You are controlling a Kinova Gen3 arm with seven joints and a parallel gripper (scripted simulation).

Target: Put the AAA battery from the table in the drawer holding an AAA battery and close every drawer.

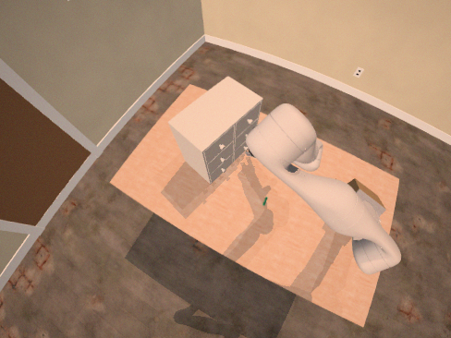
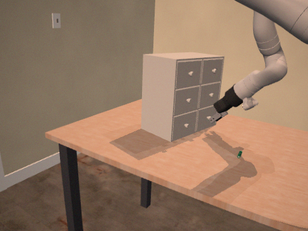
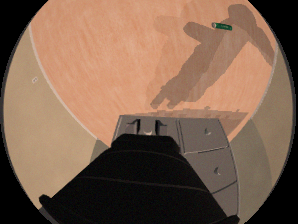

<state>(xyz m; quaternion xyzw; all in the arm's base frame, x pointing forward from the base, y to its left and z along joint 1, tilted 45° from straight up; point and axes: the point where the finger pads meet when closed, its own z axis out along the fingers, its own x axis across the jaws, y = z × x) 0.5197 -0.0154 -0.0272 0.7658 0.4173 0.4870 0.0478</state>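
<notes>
The AAA battery (image 1: 265, 201) (image 2: 240, 154) (image 3: 222, 26), green, lies on the table in front of the chest. The small chest (image 1: 214, 113) (image 2: 158, 94) is upright, with a light body and grey drawer fronts in two columns of three. All drawers look pushed in; their contents are hidden. My gripper (image 2: 213, 119) (image 3: 147, 124) is at the lower drawer of the right column as the exterior view shows it. Its fingers are open, one on each side of that drawer's pale knob (image 3: 148, 133). Whether a finger touches the knob cannot be told. In the top view the arm mostly hides the gripper.
A brown and grey box-like object (image 1: 371, 199) stands near the table's far right edge in the top view, partly behind the arm. The other drawers' knobs (image 2: 186, 125) (image 2: 211, 94) stick out from the chest's front. The chest stands near the back left of the table (image 1: 152, 171).
</notes>
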